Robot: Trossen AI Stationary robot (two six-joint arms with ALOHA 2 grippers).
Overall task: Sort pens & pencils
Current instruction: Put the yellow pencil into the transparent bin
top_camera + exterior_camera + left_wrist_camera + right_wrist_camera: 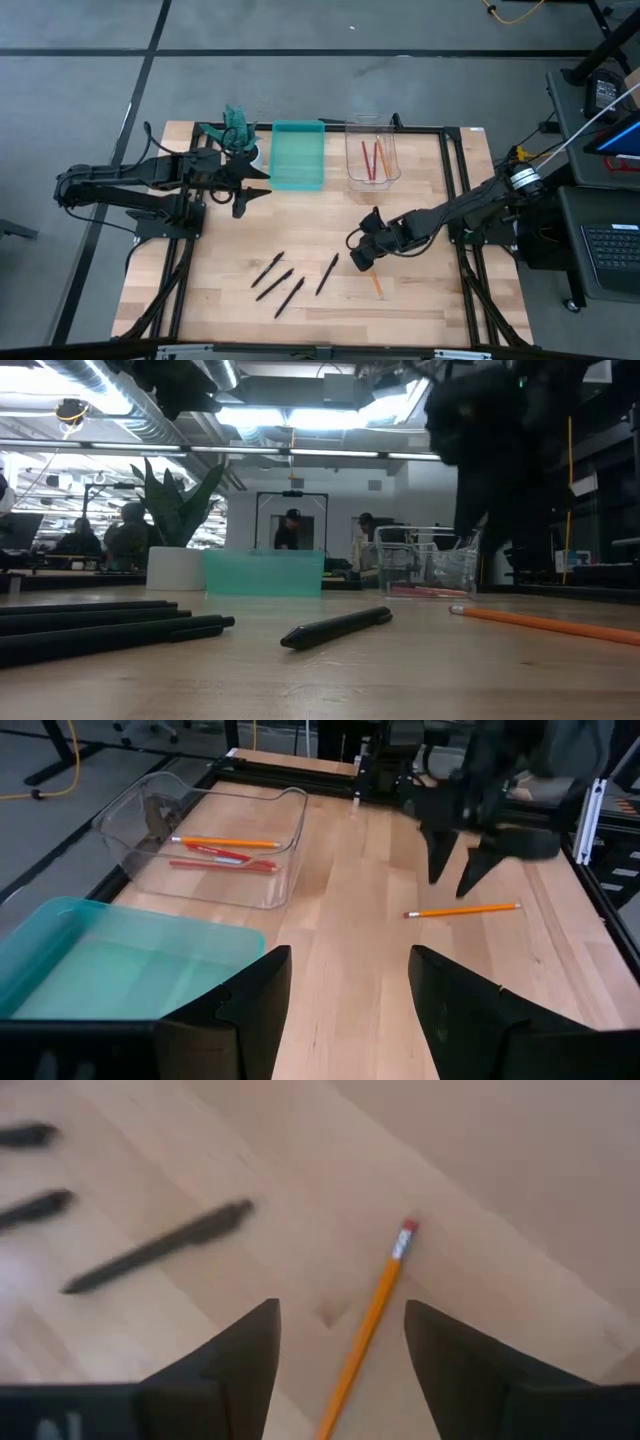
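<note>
Four black pens lie loose on the near part of the table: three close together (277,282) and one apart (327,273), which also shows as a pen (160,1250). One orange pencil (376,285) lies flat beside them. My right gripper (358,252) hovers open just above it, so the orange pencil (368,1320) shows between the fingers, untouched. An orange pencil and red pencils (225,855) lie in the clear tray (350,165). My left gripper (262,185) waits open near the teal tray (298,155).
A small potted plant (238,128) stands at the far edge, left of the teal tray. The clear tray sits right of the teal one. A black frame (455,180) borders the wooden table. Bare wood (330,215) lies between the trays and the pens. People show in the room behind.
</note>
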